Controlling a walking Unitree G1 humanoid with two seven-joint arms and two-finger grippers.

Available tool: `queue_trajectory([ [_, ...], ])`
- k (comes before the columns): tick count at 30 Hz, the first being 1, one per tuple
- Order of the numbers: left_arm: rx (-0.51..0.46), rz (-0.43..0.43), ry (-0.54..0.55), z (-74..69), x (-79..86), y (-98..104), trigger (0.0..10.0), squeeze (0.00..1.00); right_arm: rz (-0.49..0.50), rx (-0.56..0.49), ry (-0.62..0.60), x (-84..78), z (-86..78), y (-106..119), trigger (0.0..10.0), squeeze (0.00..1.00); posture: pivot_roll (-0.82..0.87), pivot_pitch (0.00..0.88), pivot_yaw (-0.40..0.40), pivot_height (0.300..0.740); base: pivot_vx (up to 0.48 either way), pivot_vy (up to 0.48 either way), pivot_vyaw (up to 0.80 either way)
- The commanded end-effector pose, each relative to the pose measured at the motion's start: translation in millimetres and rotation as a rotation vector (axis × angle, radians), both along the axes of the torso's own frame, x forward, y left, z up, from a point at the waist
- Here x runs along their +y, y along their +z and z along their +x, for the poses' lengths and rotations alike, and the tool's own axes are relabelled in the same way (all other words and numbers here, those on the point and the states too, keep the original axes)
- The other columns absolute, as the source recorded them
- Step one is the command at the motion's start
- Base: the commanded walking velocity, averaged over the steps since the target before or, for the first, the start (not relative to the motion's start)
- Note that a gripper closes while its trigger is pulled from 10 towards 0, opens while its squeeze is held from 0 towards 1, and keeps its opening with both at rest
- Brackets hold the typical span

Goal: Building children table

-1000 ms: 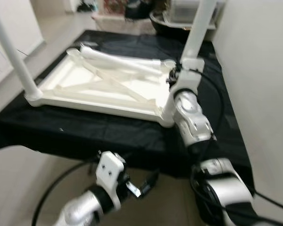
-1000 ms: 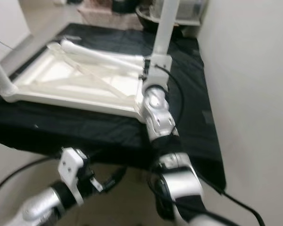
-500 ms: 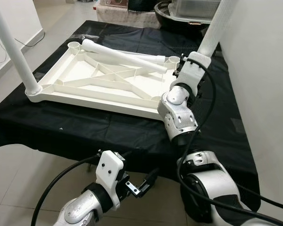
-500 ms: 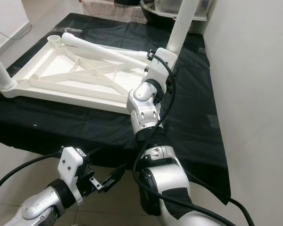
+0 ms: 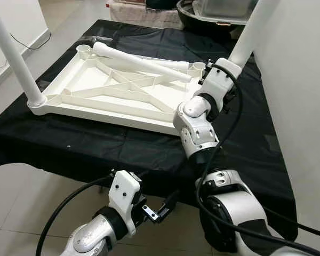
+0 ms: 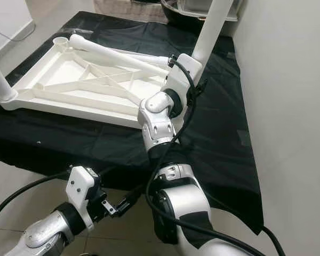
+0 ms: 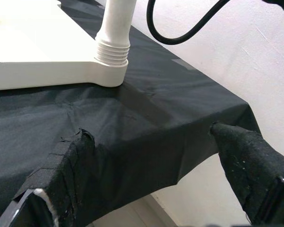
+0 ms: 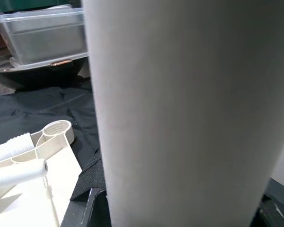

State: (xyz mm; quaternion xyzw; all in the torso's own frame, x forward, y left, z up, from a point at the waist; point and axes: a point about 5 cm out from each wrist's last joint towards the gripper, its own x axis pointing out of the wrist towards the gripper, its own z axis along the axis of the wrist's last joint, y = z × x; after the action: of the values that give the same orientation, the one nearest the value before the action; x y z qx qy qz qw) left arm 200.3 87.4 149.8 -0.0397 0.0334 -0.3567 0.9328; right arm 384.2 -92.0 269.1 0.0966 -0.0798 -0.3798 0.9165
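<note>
White tabletop (image 5: 117, 93) on black cloth (image 5: 122, 146), right gripper (image 5: 224, 69) clasping upright leg (image 5: 250, 32), left gripper (image 5: 168, 205) spread.

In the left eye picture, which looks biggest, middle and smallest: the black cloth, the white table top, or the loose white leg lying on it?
1. black cloth, spreading past everything on it.
2. white table top, lying upside down on the cloth.
3. loose white leg, resting across the table top's far end.

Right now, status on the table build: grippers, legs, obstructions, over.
Right gripper on near-right upright leg; fingers hidden. Left gripper open, low, off the table edge. Tabletop upside down on black cloth, two loose legs across it.
</note>
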Motion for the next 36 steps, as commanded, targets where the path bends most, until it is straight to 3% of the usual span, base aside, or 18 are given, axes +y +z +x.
queue_trajectory([
  [1,0.018,0.001,-0.014,-1.7,-2.2,-4,10.0,0.00,0.040,0.184,-0.057,-6.8,-1.1,-40,10.0,0.00,0.11,0.158,-0.079,0.740,0.000,0.000,0.00],
  [16,0.014,-0.003,-0.014,-0.4,-3.9,-4,10.0,0.00,-0.014,0.196,-0.077,0.5,-2.2,-37,10.0,0.00,0.10,0.161,-0.081,0.740,0.000,0.000,0.00],
  [20,0.014,-0.003,-0.013,-0.2,-3.8,-4,10.0,0.00,-0.070,0.179,-0.074,2.5,-2.4,-34,10.0,0.00,0.10,0.164,-0.080,0.740,0.000,0.000,0.00],
  [28,0.015,0.000,-0.010,0.2,-3.3,-5,10.0,0.00,-0.116,0.046,-0.053,7.5,-0.6,-3,10.0,0.00,0.10,0.166,-0.079,0.740,0.000,0.000,0.00],
  [36,0.016,-0.001,-0.010,0.3,-3.5,-5,10.0,0.00,-0.100,-0.005,-0.047,8.0,-0.4,15,10.0,0.00,0.10,0.167,-0.081,0.740,0.000,0.000,0.00],
])
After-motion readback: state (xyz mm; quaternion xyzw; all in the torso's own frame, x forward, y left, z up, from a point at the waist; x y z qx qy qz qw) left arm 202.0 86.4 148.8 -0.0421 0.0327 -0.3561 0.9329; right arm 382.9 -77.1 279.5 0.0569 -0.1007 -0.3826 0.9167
